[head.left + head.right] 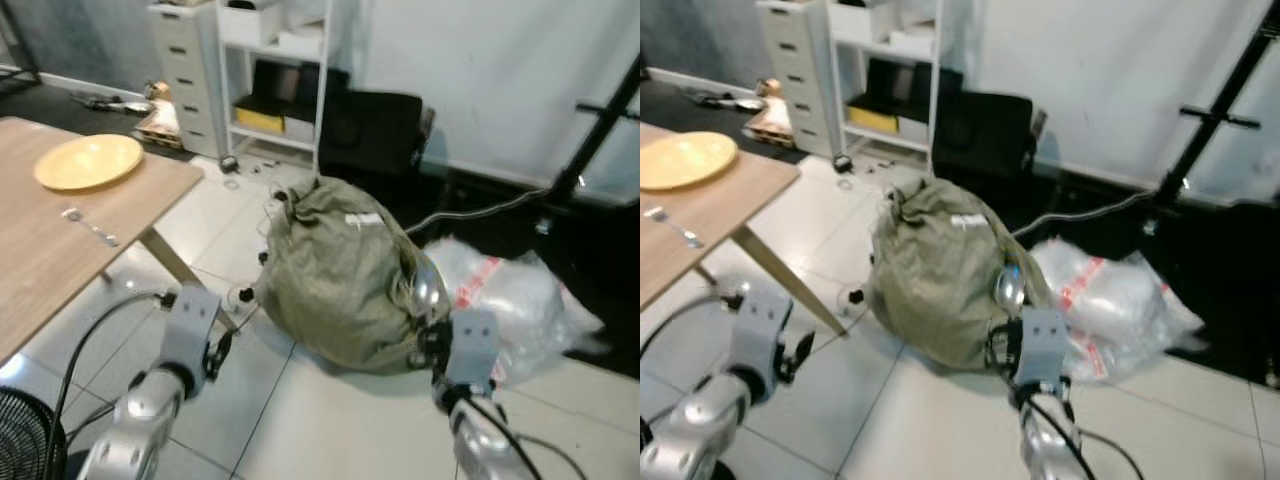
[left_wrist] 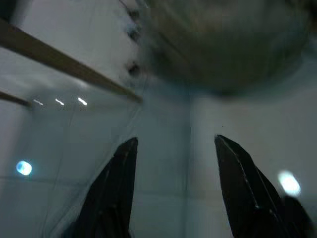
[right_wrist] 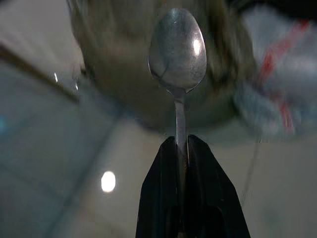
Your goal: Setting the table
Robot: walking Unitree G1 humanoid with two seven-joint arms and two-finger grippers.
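Observation:
A yellow plate (image 1: 88, 161) lies on the wooden table (image 1: 40, 260) at the left, with a silver fork (image 1: 91, 229) just in front of it. My right gripper (image 3: 182, 144) is shut on the handle of a metal spoon (image 3: 178, 47), whose bowl sticks up past the fingertips; the spoon bowl (image 1: 429, 287) shows above my right wrist, in front of the green sack. My left gripper (image 2: 173, 144) is open and empty, held low over the tiled floor beside the table's edge.
A big olive-green sack (image 1: 335, 270) sits on the floor ahead, with a clear plastic bag (image 1: 510, 295) to its right. A white drawer unit (image 1: 188, 70) and a shelf (image 1: 275, 75) stand at the wall. A black fan (image 1: 25, 440) is at bottom left.

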